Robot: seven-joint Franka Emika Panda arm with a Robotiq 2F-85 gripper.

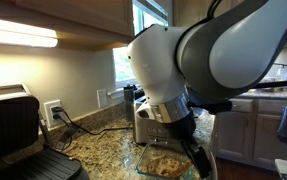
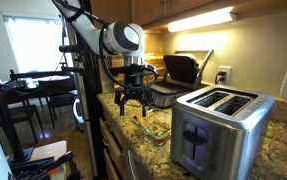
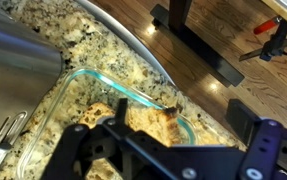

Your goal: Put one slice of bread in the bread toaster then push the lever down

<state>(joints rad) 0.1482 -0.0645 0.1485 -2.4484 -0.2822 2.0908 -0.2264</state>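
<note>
Several tan slices of bread (image 3: 148, 122) lie in a clear glass dish (image 3: 78, 78) on the granite counter. My gripper (image 3: 183, 118) hangs open just above the dish, with one finger over the bread and the other past the rim. Nothing is between its fingers. In an exterior view the gripper (image 2: 134, 108) hovers above the dish (image 2: 143, 122), left of the brushed-steel bread toaster (image 2: 218, 125), whose slots are empty. In the wrist view the toaster (image 3: 13, 70) fills the left side. From the opposite side the arm hides most of the gripper (image 1: 183, 150), above the bread (image 1: 163, 160).
A black hinged grill press (image 2: 183, 70) stands at the back of the counter, also seen near the camera as the grill press (image 1: 13, 130). The counter edge (image 3: 143, 50) runs close beside the dish, with wood floor and a black stand base (image 3: 198, 45) beyond it.
</note>
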